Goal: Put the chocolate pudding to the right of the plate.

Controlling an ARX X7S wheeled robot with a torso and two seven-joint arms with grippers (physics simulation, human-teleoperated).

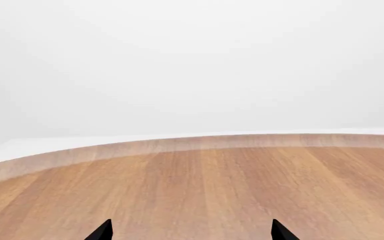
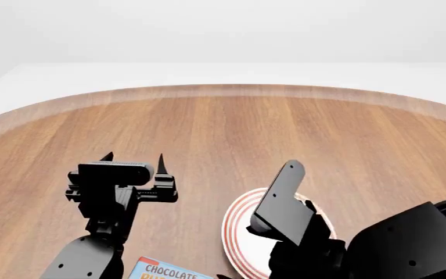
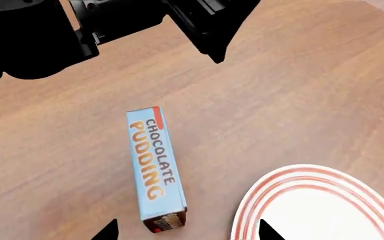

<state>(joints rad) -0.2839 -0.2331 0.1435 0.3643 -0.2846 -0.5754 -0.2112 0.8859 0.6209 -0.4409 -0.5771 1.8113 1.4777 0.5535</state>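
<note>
Head view showed the round wooden worktop (image 2: 231, 128) curving away to its far edge, with both arms reaching over its near side. The left gripper (image 2: 133, 160) hung over bare wood toward the near-left part of the top, its two pointed fingers (image 2: 161, 165) spread apart with nothing between them. The left wrist view agreed: two dark tips showed well apart over bare wood. The chocolate pudding (image 3: 154, 169) lay flat on the worktop close to the near edge, light blue face up with its orange and white lettering readable, held by neither gripper. In the head view only a corner of the carton (image 2: 163, 270) showed at the picture's lower border, just beside the left arm. The plate (image 3: 325, 205), white with red rings, sat on the wood near the same edge, to the right of the carton and apart from it, a strip of wood showing between them. In the head view the right arm (image 2: 289, 203) covered much of the plate. The right gripper (image 3: 186, 229) hovered above the gap between carton and plate; only its two dark fingertips (image 3: 106, 232) reached into the right wrist view, and they appeared spread wide, gripping nothing, though so little of them showed that this was not certain.
</note>
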